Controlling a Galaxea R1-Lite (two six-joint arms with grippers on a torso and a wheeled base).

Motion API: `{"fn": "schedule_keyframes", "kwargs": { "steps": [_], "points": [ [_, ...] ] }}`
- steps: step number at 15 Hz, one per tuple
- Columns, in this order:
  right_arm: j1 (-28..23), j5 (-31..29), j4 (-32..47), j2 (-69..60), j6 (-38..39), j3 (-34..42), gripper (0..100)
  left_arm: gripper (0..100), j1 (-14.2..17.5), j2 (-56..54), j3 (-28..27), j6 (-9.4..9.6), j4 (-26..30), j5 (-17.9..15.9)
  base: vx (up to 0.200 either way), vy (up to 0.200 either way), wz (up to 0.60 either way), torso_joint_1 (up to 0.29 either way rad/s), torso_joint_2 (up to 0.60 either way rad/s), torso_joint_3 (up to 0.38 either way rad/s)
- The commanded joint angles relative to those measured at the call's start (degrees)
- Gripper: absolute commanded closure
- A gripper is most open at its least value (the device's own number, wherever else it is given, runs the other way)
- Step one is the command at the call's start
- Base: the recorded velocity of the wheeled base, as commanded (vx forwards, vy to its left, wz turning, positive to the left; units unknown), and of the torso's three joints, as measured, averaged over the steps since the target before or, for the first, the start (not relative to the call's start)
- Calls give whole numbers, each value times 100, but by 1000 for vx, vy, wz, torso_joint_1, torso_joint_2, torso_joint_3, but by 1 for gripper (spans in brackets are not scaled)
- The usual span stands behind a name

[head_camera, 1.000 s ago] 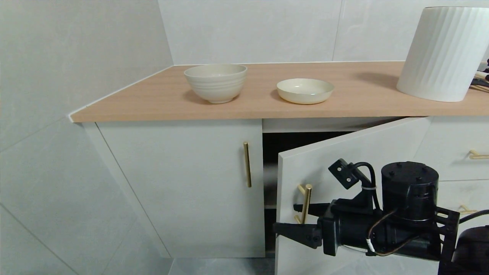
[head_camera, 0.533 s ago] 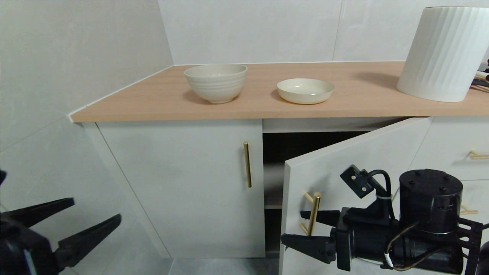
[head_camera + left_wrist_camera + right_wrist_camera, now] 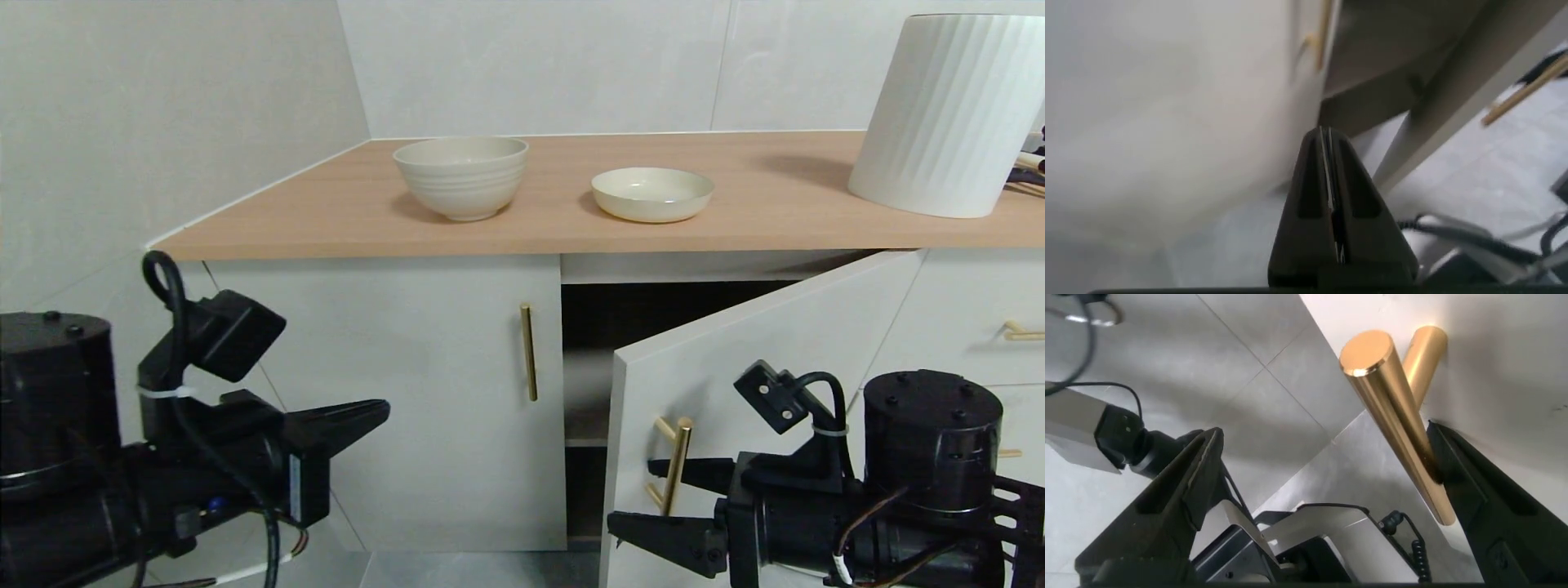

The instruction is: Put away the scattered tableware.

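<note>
A ribbed cream bowl (image 3: 461,175) and a shallow cream dish (image 3: 653,193) stand on the wooden countertop (image 3: 343,220). Below them the right cabinet door (image 3: 759,343) is partly open. My right gripper (image 3: 657,500) is open and straddles that door's gold handle (image 3: 674,465). In the right wrist view the handle (image 3: 1400,416) lies against one finger (image 3: 1478,498) of the right gripper (image 3: 1331,490). My left gripper (image 3: 369,411) is shut on nothing, low in front of the closed left door (image 3: 392,392). The left wrist view shows the left gripper (image 3: 1324,143) with its fingers pressed together.
A tall white ribbed container (image 3: 947,114) stands at the counter's right end. The left door has a gold handle (image 3: 529,353). The dark cabinet opening (image 3: 629,314) shows a shelf inside. Drawers with gold pulls (image 3: 1020,331) are at the right. A tiled wall closes the left side.
The right gripper moved a little with the handle, swinging the door wider. The left arm rose into view from the lower left, and its fingers, apart half a second ago, have come together.
</note>
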Motion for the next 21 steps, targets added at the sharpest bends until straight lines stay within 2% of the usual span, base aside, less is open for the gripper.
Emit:
{"fn": "schedule_keyframes", "kwargs": {
  "steps": [1,4,6,9,11,13,14,15,18,21],
  "points": [
    [-3,-16,2,-69,1,1,0,100,-480,1478,-117,-162,-1352,9,0,0,0,0,0,0],
    [-3,-42,-7,-104,-43,1,0,100,-761,2910,-293,-233,-2943,-17,0,0,0,0,0,0],
    [-38,-51,-7,-78,-237,18,0,100,-779,3710,-644,-320,-3453,-35,0,0,0,0,0,0],
    [-38,-51,2,-69,-237,10,0,100,-858,4070,-653,-426,-3594,-43,0,0,0,0,0,0],
    [-38,-51,2,-69,-228,10,0,100,-1034,3956,-873,-654,-3576,-166,0,0,0,0,0,0],
    [-38,-51,2,-69,-228,10,0,100,-1060,3965,-1022,-681,-3559,-210,0,0,0,0,0,0],
    [-38,-51,11,-60,-228,18,0,100,-1183,4000,-1321,-690,-3312,-351,0,0,0,0,0,0],
    [-38,-51,19,-43,-228,18,0,100,-1297,3991,-1330,-698,-3251,-412,0,0,0,0,0,0],
    [-82,-51,11,-7,-228,54,0,100,-1526,4018,-1339,-962,-3277,-430,0,0,0,0,0,0],
    [-100,-69,19,-16,-228,62,0,100,-1640,4070,-1400,-1050,-3277,-430,0,0,0,0,0,0]
  ]
}}
